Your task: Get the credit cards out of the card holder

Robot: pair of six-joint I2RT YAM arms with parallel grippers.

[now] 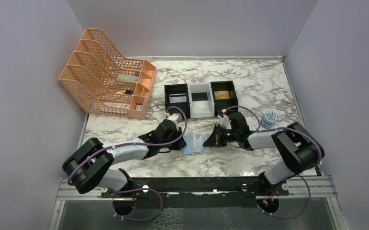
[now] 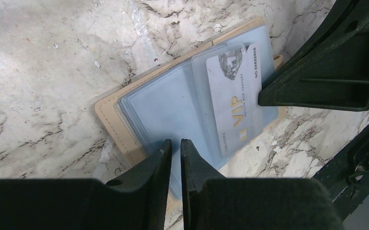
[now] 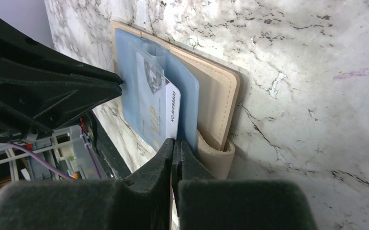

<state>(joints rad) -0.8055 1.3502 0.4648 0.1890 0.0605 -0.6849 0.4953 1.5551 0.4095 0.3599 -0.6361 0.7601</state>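
The tan card holder [image 1: 195, 143] lies open on the marble, grey-blue inner faces [image 2: 163, 105] up. A white VIP credit card [image 2: 235, 96] sticks partly out of a clear sleeve. My left gripper [image 2: 176, 143] rests its tips on the holder's near-left edge, jaws a narrow slit apart with nothing between them. My right gripper [image 3: 174, 142], rolled on its side, is shut on the protruding edge of the card [image 3: 172, 108]. In the left wrist view the right gripper [image 2: 326, 67] meets the card's right edge. The holder's tan strap loop [image 3: 216, 160] curls beside the right fingers.
An orange file rack [image 1: 108, 72] stands at the back left. Black and white trays [image 1: 201, 98] sit in a row just behind the holder. A small blue-lidded jar [image 1: 269, 118] is just behind the right arm. A black rail [image 1: 196, 184] runs along the near edge.
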